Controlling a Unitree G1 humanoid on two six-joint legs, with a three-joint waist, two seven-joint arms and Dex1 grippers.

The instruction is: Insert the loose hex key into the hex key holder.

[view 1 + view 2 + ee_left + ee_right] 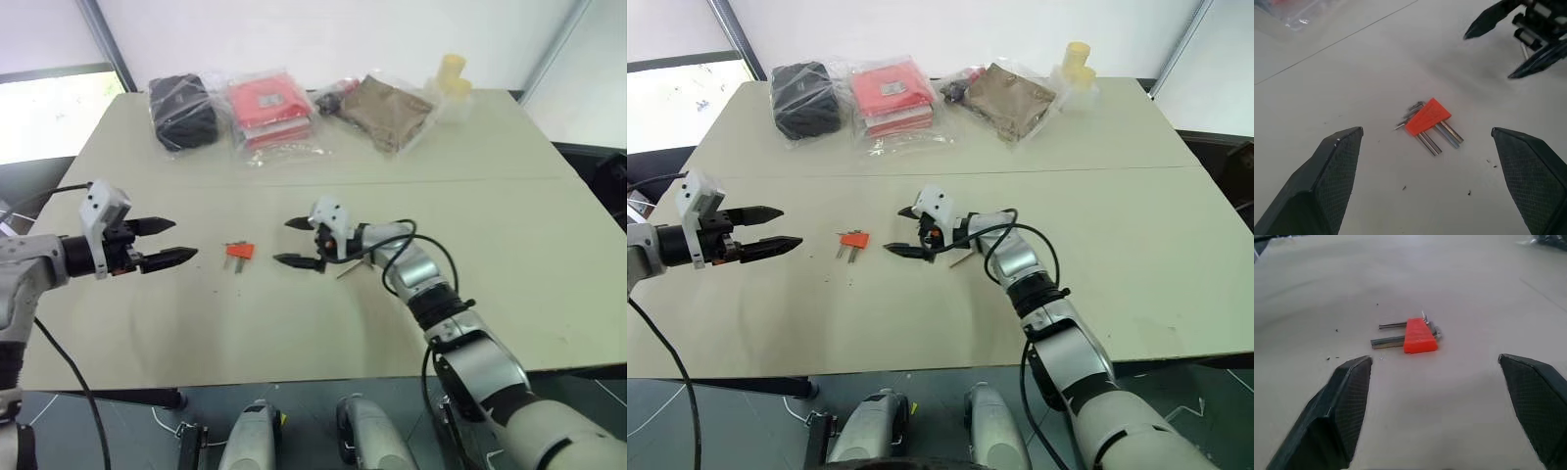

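Pale beige table (294,323) spans nearly the whole head-camera frame, a faint seam crossing it above centre, with a white wall behind.

Along its far edge, at the top of the frame, sit bagged goods: a black bundle in clear plastic (182,111) at upper left, a red packet in clear plastic (267,106) beside it, a brown bag (386,111) to the right of centre, and a pale yellow cylinder (451,72) at upper right.

Right arm enters from the lower right corner and bends toward mid-frame, cable looped around it; its right gripper (297,242) points toward the left of the frame, black fingers spread wide and holding nothing. Left gripper (165,242) reaches in from the left edge at the same height, aimed rightward, also wide apart and empty.

Between the two grippers, flat on the table near centre, lies the orange holder (240,251) (dark keys stick out of it on the near side, toward the bottom of the frame), touched by neither gripper.

Smallest of all, the loose key (350,268) is a thin pale sliver on the table just behind the right gripper, right of centre and partly hidden by the wrist, well apart from the holder.
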